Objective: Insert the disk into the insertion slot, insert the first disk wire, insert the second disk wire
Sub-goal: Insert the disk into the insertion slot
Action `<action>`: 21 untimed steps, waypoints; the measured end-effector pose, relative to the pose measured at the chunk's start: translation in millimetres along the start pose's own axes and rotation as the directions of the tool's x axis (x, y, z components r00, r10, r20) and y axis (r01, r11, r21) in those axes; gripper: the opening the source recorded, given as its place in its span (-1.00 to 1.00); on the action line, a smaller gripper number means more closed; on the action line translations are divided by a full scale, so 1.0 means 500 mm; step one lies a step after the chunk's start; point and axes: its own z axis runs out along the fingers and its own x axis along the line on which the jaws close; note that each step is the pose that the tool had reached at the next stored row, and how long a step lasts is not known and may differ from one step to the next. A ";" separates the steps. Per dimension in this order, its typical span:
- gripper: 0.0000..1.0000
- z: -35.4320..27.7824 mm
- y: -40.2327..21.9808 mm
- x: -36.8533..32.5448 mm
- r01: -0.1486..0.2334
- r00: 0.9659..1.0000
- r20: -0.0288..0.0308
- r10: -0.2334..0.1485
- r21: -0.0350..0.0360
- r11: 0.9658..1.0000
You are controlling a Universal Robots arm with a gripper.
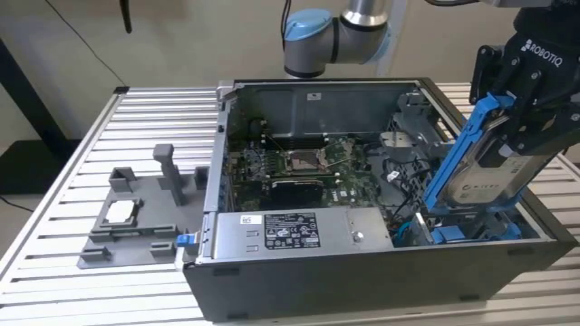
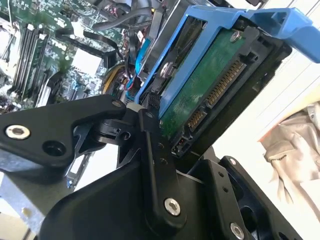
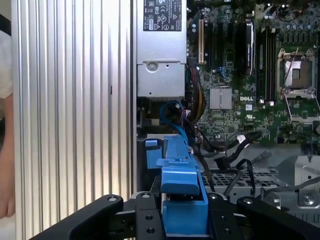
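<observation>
My gripper (image 1: 523, 125) is shut on the disk (image 1: 494, 173), a silver drive with a label in a bright blue frame (image 1: 458, 156). I hold it steeply tilted over the open computer case's corner at the exterior view's right. Its lower end is still just above the insertion slot (image 1: 466, 231), a grey cage with blue fittings. In the second wrist view the disk's green circuit board and connector pins (image 2: 210, 85) face the camera between my black fingers (image 2: 150, 145). The first wrist view looks along the blue frame (image 3: 182, 192) toward the slot's blue fitting (image 3: 151, 146). A blue cable (image 3: 172, 112) loops beside it.
The case stands on a slatted metal table (image 1: 154, 122). Inside are the grey labelled power supply (image 1: 290, 231), the motherboard (image 1: 308, 163) and black cables (image 3: 235, 142). A grey fixture plate (image 1: 136, 217) lies at the exterior view's left. A person's arm (image 3: 5, 150) shows beside the table.
</observation>
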 end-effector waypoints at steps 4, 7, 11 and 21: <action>-0.34 0.009 -0.003 0.000 0.000 1.000 0.000 0.000 0.000 1.000; -0.34 0.016 -0.006 0.000 0.000 1.000 -0.002 0.000 -0.001 1.000; -0.34 0.026 -0.009 0.000 0.000 1.000 -0.002 0.000 -0.001 1.000; -0.34 0.042 -0.013 -0.001 0.004 1.000 0.000 -0.004 -0.001 1.000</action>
